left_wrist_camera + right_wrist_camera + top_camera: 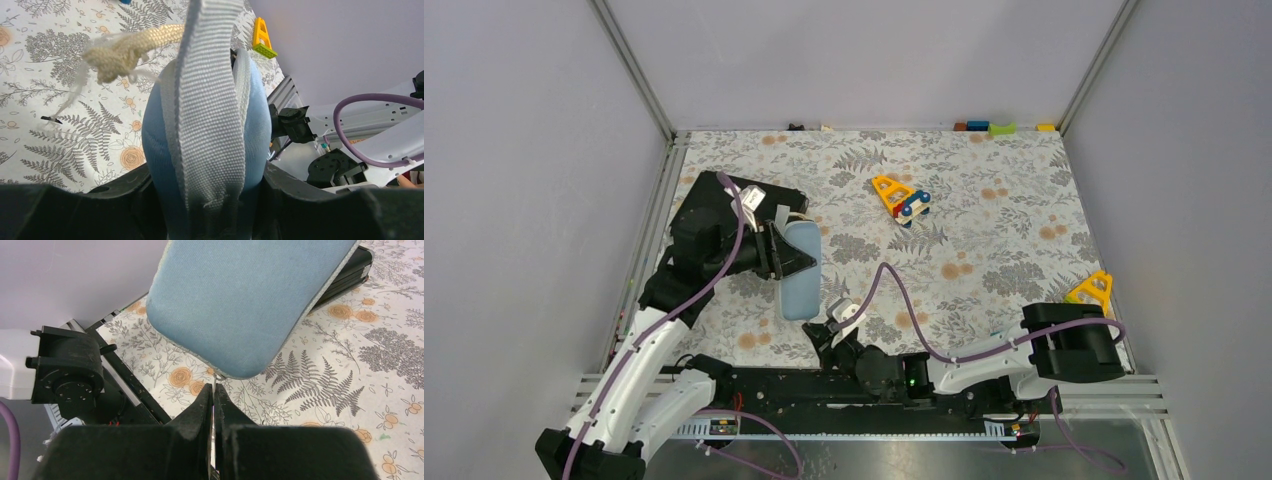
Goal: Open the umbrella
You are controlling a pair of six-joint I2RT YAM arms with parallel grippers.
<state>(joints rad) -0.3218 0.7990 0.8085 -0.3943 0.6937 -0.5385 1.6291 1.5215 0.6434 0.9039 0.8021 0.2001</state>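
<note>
No umbrella shows in any view; it is hidden or out of view. A blue-grey fabric sleeve (802, 272) with grey trim hangs above the floral table, lengthwise toward the near edge. My left gripper (786, 250) is shut on its upper end. In the left wrist view the sleeve (160, 145) fills the space between the fingers of that gripper (205, 186), with a grey webbing strap (210, 100) and a frayed cream cord (130, 47) on it. My right gripper (213, 392) is shut on a thin metal pull (214, 381) at the lower end of the sleeve (245, 305).
A flat black case (769, 193) lies behind the left arm and shows in the right wrist view (350, 270). A yellow toy with blue wheels (901, 198) sits mid-table, a yellow piece (1092, 290) at the right edge, small blocks (1002, 128) along the back wall.
</note>
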